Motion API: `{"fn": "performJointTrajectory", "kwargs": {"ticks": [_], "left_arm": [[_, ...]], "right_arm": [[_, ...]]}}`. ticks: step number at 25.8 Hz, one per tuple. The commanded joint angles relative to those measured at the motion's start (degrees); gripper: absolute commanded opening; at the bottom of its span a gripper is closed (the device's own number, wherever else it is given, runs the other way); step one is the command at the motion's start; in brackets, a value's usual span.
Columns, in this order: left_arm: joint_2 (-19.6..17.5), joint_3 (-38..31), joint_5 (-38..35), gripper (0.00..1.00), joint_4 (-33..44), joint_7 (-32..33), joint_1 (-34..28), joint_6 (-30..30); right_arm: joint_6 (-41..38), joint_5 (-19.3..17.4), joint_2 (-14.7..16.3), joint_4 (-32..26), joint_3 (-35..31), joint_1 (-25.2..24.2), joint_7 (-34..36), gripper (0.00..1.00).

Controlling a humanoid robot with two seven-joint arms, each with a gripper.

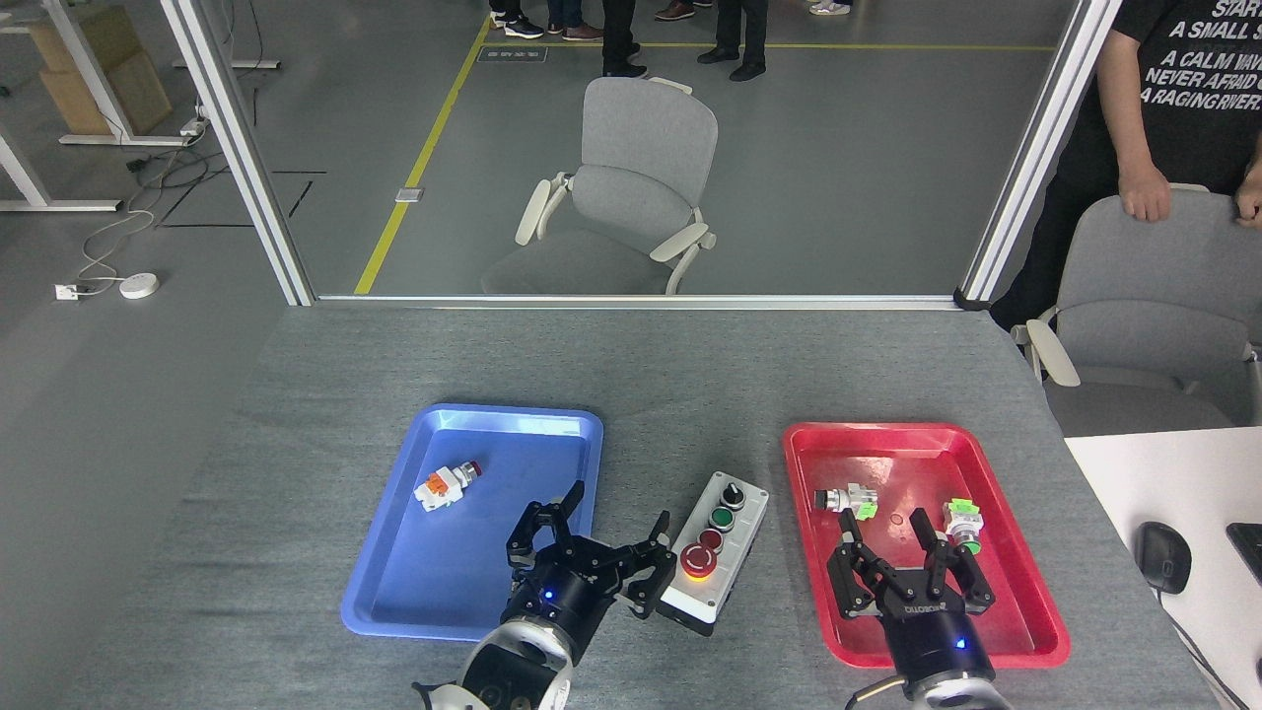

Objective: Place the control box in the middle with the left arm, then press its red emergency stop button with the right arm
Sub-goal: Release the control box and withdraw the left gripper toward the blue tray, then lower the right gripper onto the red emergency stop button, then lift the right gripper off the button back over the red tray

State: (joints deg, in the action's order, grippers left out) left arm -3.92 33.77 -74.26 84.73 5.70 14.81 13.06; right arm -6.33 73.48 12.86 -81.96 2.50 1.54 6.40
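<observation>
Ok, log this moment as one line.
control box: on table between trays, free | left tool: open, beside box | right tool: open, over red tray | emergency stop: not pressed yet

Both arms leave the bottom edge just below their wrists. The left hand (592, 537) covers part of the blue tray's (394, 572) near right corner. The right hand (902, 552) hides some red tray (1025, 552) floor. A person (1183, 89) is cropped at top right.

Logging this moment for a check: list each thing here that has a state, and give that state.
control box: flat on the table between the trays, not gripped
red emergency stop button: untouched
left gripper: open, beside the box
right gripper: open, over the red tray
blue tray: holds one switch
</observation>
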Motion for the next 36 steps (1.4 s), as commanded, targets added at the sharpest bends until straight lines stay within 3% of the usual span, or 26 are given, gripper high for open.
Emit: {"fn": "performJointTrajectory", "kwargs": {"ticks": [1,2,3,6,11,22,36], "left_arm": [[-1.3,-10.2,0.0,0.98,3.2,-0.4,-2.4,-0.8],[-1.3,-13.0,0.2,0.98,2.8,-0.8,-2.4,-1.4],[-1.3,-15.7,0.3,0.98,2.3,-1.1,-2.5,-2.3],[-1.1,-21.5,0.8,0.98,-0.8,-2.1,-2.5,-4.1],[-1.0,-26.1,0.8,0.98,-3.0,-6.1,-2.2,-3.7],[-1.2,-29.0,0.8,0.99,-3.5,-7.0,-2.5,-3.4],[-1.0,-31.5,0.6,0.99,-3.9,-7.3,-3.5,-3.1]], "right_arm": [[-1.0,0.0,-1.1,-0.7,3.1,-1.2,-0.1,0.16],[-1.1,0.0,-1.3,-0.7,3.9,-1.4,-0.1,0.03],[-1.1,0.0,-1.5,-0.7,4.5,-1.5,-0.1,0.00],[-0.7,0.3,-3.0,-0.6,6.6,-1.5,-0.1,0.00],[0.3,4.1,-5.4,0.3,9.3,-0.6,-1.6,0.00],[9.0,8.3,-9.3,6.0,18.2,4.4,-3.2,0.00],[11.4,8.2,-9.2,11.1,17.9,4.3,-2.8,0.00]]}}
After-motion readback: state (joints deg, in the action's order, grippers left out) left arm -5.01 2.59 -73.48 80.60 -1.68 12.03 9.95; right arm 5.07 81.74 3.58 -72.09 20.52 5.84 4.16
